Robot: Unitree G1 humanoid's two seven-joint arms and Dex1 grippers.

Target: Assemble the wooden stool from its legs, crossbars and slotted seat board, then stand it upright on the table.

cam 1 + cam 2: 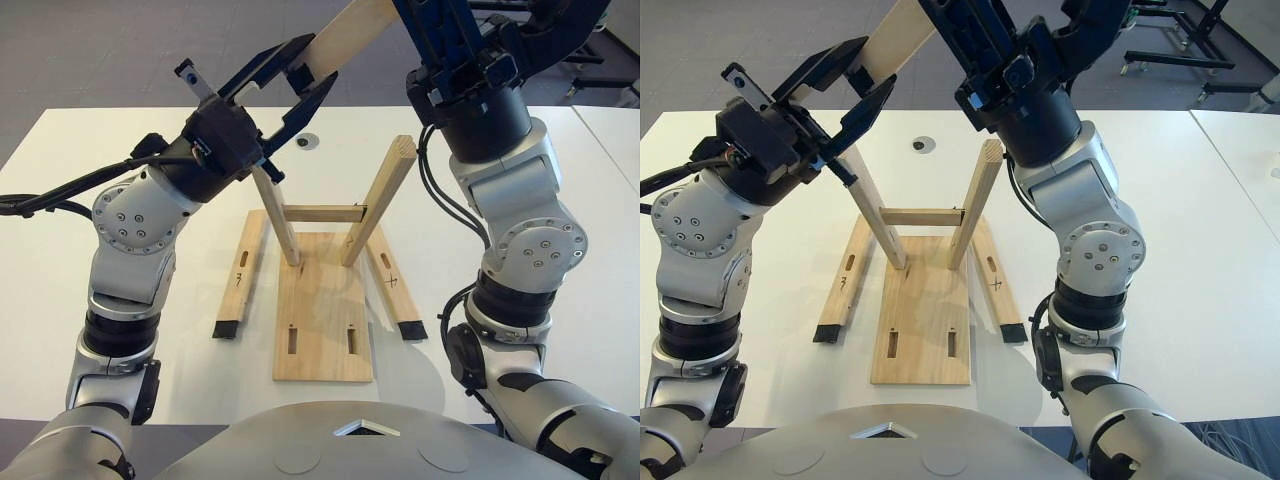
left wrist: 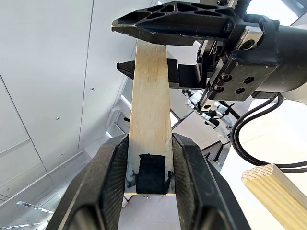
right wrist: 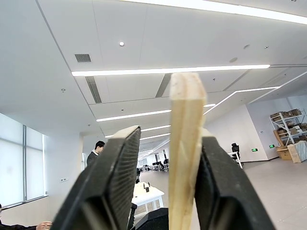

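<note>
Stool seat board (image 1: 322, 340) lies flat mid-table, with two upright legs (image 1: 283, 225) and a crossbar (image 1: 325, 213) standing in it.
On my feed, the white table (image 1: 60, 230) has grey floor (image 1: 150, 50) beyond it. One loose leg (image 1: 242, 275) lies left of the board, another (image 1: 395, 285) right. The left gripper (image 1: 320, 63) grips the black-capped end of the raised leg (image 1: 350, 30), and the right gripper (image 3: 165, 143) is closing on its other end. Strip lights (image 3: 168, 71) cross the ceiling.

Right gripper (image 3: 170, 139) faces a white office ceiling (image 3: 144, 38). Pale wooden slat (image 3: 186, 143) stands edge-on between black ribbed fingers (image 3: 112, 182). The 3 o'clock finger touches it; the 9 o'clock finger is slightly apart at the tip. Long light strips (image 3: 168, 71) at 12 o'clock.
</note>
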